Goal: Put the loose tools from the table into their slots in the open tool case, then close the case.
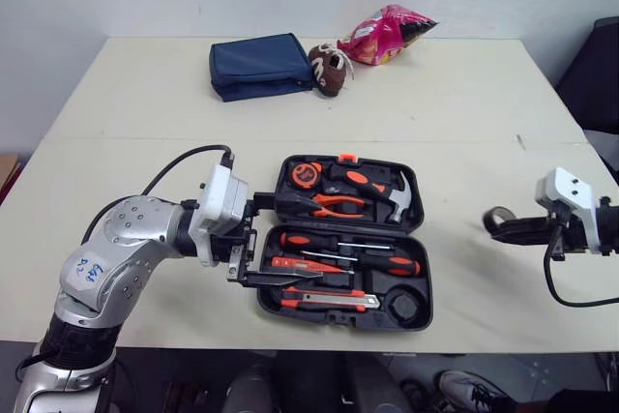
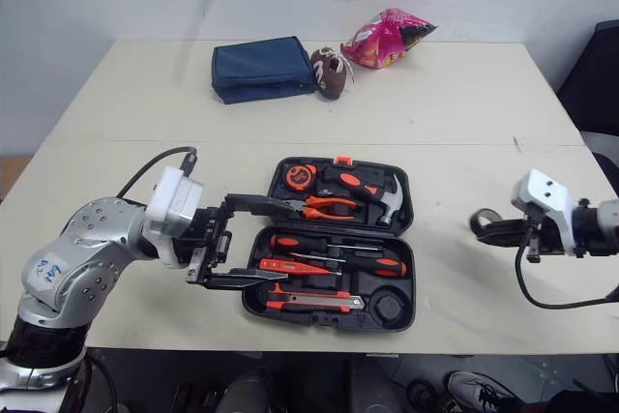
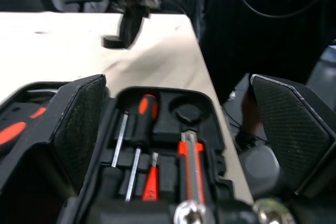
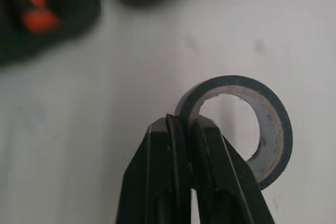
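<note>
The black tool case [image 1: 427,282] lies open near the table's front edge. Its lid holds a hammer [image 1: 398,198], orange pliers [image 1: 337,205] and a tape measure [image 1: 307,174]. Its base holds screwdrivers [image 1: 372,264] and a utility knife [image 1: 329,301], with a round recess [image 1: 410,306] at its right end. My left gripper [image 1: 286,241] is open, its two fingers spread over the case's left end. To the right of the case my right gripper [image 1: 514,229] is shut on the wall of a black tape roll [image 4: 279,116], held over the bare table.
At the table's far side lie a blue pouch [image 1: 259,66], a small brown shoe [image 1: 329,68] and a pink snack bag [image 1: 392,34]. The table's front edge runs just below the case. Bare tabletop [image 1: 474,278] lies between the case and the right gripper.
</note>
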Action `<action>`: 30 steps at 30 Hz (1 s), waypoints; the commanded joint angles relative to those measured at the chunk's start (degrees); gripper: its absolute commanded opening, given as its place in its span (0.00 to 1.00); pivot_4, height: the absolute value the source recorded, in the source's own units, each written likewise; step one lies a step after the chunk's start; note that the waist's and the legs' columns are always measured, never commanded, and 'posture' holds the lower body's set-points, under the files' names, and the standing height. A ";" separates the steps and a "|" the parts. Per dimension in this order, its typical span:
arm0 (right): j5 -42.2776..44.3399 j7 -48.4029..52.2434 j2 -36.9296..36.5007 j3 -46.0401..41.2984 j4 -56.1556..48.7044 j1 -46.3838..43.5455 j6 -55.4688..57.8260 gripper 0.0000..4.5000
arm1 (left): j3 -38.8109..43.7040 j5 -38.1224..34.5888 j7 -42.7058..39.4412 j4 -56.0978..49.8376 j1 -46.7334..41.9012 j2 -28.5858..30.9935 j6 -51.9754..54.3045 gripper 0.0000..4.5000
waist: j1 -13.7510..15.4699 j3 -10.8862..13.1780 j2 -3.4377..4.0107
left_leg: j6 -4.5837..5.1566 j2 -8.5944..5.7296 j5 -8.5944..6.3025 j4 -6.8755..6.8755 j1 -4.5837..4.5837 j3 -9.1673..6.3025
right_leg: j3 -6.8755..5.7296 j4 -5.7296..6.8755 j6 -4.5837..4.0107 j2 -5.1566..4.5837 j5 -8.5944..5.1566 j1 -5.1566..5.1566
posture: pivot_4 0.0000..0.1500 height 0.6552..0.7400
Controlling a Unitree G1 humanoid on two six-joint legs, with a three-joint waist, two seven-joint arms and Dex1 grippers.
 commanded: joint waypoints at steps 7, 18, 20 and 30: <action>14.72 -1.69 -0.36 3.44 -41.31 10.84 13.85 0.01 | -2.33 3.58 -2.86 2.54 -1.44 -0.56 -3.00 1.00 | 0.55 0.02 -0.07 | 0.05 -0.02 -0.05 0.00 -0.28 -0.30 | -0.25 -0.23 -0.03 -0.06 -0.02 0.02 | 1.00 1.00; 7.47 -7.09 0.55 9.06 -39.74 14.84 11.80 0.01 | -1.55 3.78 -0.97 0.92 -0.20 -1.14 -2.83 1.00 | 0.32 0.05 -0.20 | 0.22 -0.08 -0.09 0.18 -0.50 -0.46 | -0.42 -0.31 0.02 -0.13 0.01 -0.02 | 1.00 1.00; 5.58 -7.44 0.74 11.35 -38.41 13.92 11.29 0.01 | -1.25 3.45 -0.59 0.71 -0.21 -1.06 -2.51 1.00 | 0.41 0.05 -0.20 | 0.22 -0.09 -0.09 0.18 -0.52 -0.48 | -0.43 -0.31 0.02 -0.13 0.01 -0.02 | 1.00 1.00; 0.78 -5.77 -3.49 17.02 -35.19 10.96 13.86 0.01 | -0.69 3.71 -0.16 0.01 0.64 -0.57 -2.68 1.00 | 0.50 0.04 -0.22 | 0.24 -0.10 -0.09 0.28 -0.66 -0.64 | -0.57 -0.35 0.02 -0.18 0.01 -0.03 | 1.00 1.00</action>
